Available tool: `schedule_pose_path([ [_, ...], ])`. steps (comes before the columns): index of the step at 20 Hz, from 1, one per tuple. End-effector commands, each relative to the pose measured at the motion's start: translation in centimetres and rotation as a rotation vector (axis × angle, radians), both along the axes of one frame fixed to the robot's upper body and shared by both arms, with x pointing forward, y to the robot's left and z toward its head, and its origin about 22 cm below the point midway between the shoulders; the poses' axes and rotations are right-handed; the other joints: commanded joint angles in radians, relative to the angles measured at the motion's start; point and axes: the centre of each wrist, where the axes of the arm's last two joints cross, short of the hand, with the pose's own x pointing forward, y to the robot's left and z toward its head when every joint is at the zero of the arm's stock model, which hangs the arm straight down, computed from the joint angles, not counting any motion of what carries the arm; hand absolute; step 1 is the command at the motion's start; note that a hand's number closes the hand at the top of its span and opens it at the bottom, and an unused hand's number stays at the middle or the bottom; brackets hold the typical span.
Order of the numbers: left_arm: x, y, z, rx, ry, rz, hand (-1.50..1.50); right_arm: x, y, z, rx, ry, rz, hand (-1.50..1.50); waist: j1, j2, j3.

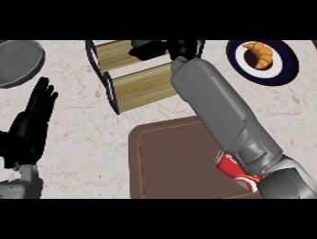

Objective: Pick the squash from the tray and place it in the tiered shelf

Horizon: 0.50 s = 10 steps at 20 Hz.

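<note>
The squash [144, 50] seems to be the dark lump just left of the right robot hand [182, 47], over the top level of the tiered shelf [144, 84]. I cannot tell whether that hand grips it. Nearer the robot, under the forearm, lies the tray [175, 158] with a red can [230, 169]. To the hand's right is a plate [291, 63] with a croissant [261, 55]. The left robot hand [31, 123] rests open over the counter [79, 140], near a pan [10, 63].
</note>
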Motion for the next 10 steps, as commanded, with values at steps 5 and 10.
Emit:
schedule_pose_path([
  [5,0.2,0.8,-2.3,0.011,0.000,0.044,0.00,0.7,-3.4,3.5,0.149,-0.042,-0.093,-1.50,-0.036,-0.007,0.000],
  [10,-1.7,2.0,-1.0,0.013,0.009,0.046,0.00,0.5,-9.2,4.5,0.226,-0.017,-0.221,-1.50,-0.048,-0.016,0.000],
])
